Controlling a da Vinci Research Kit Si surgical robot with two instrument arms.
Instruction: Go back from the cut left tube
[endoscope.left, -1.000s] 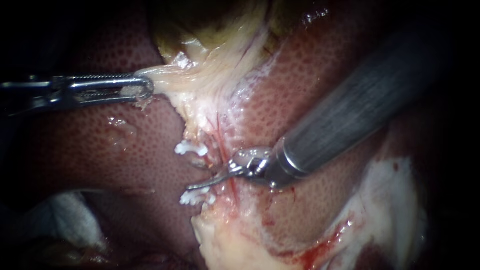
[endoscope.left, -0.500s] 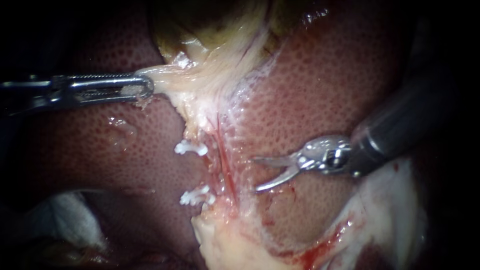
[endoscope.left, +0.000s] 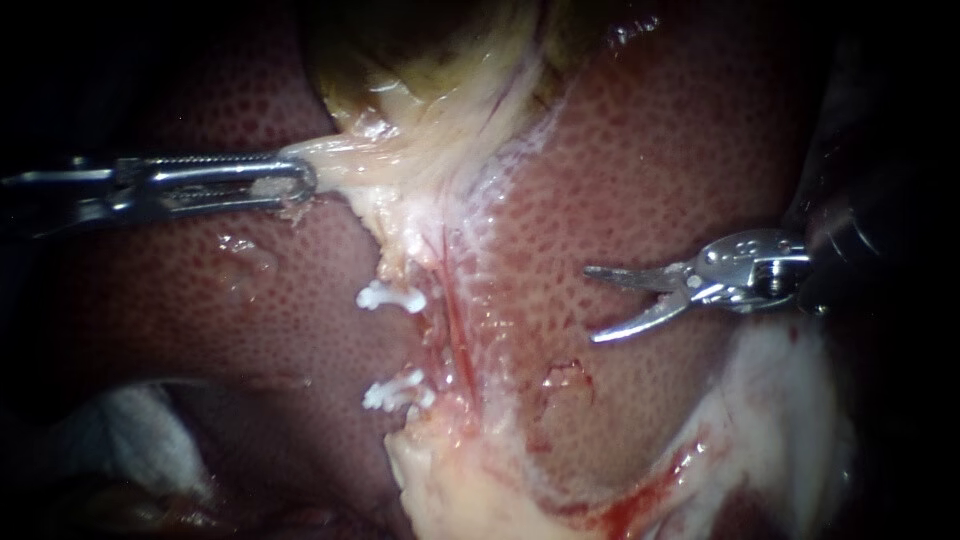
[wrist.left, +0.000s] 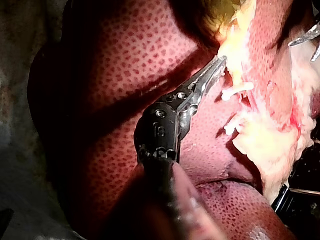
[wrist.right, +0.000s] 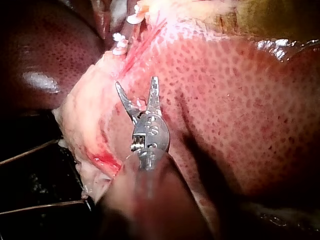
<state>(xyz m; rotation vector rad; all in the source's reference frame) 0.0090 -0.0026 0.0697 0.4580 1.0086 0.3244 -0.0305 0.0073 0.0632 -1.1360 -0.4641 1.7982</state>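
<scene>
Gaping empty, pincer of right instrument (endoscope.left: 590, 305), well apart from cut left tube (endoscope.left: 428, 322).

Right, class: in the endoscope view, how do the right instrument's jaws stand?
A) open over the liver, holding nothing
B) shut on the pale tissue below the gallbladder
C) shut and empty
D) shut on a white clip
A: the right instrument shows a clear gap between its two jaws, which hang over the liver with nothing between them, well apart from the upper clip.
</scene>
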